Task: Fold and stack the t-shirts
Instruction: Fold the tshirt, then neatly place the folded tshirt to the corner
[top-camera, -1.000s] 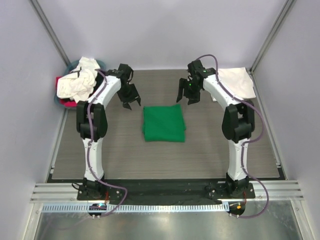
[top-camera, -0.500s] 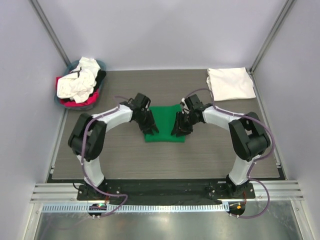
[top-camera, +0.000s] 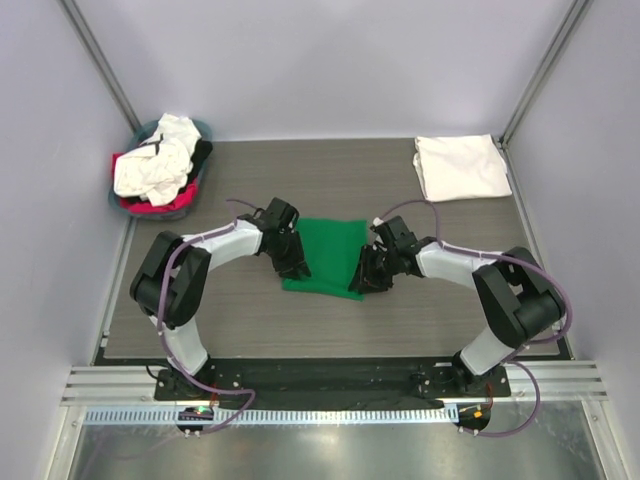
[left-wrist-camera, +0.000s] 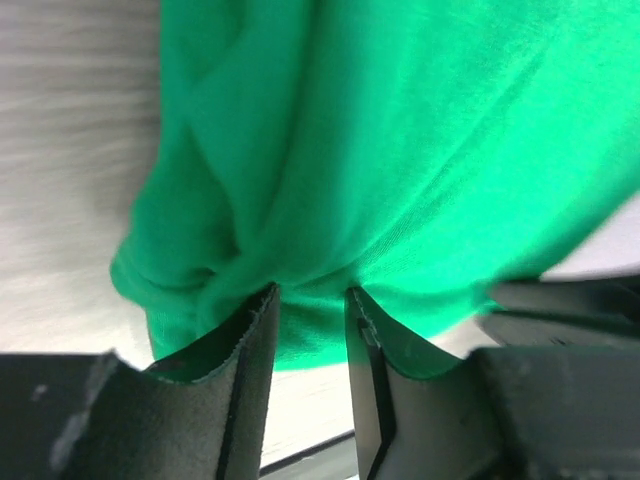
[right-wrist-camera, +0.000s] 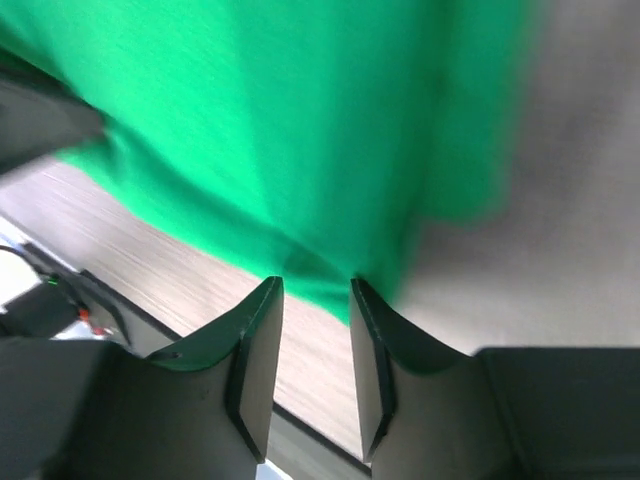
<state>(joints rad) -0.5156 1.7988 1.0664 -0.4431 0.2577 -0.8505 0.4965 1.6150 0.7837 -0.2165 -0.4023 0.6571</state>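
STATUS: task partway, judged from layout.

1. DONE
- One white t-shirt (top-camera: 462, 166) lies folded flat at the far right corner of the table (top-camera: 300, 180), well apart from both arms. It reads as the base of the stack.

2. IN PROGRESS
- Green t-shirt (top-camera: 325, 250): pos. table ctr, between the two arms. It is already a compact multi-layer pad, and its near edge is a little wider than its far edge.
- Left gripper (top-camera: 293, 266): at the pad's near-left corner. In the wrist view the jaws are narrow, and the fingers (left-wrist-camera: 245, 360) have bunched green cloth beyond the parted tips. This reads as no grip on the cloth.
- Right gripper (top-camera: 364, 278): at the pad's near-right corner. In the wrist view the jaws are narrow and the cloth edge is beyond the parted tips, w/ bare table showing below. This also reads as no grip.

3. LEFT TO DO
- Green t-shirt is not yet on the white one. It needs a transfer, and poss. one more fold first.
- Unfolded shirts (top-camera: 152, 170) are heaped in the basket (top-camera: 146, 129) at the far left corner, white on top w/ pink-red and black showing beneath. Qty cannot be told. Each needs spreading, folding and stacking.

4. EST.
- Under half complete: one shirt placed, one nearly ready, the heap untouched.
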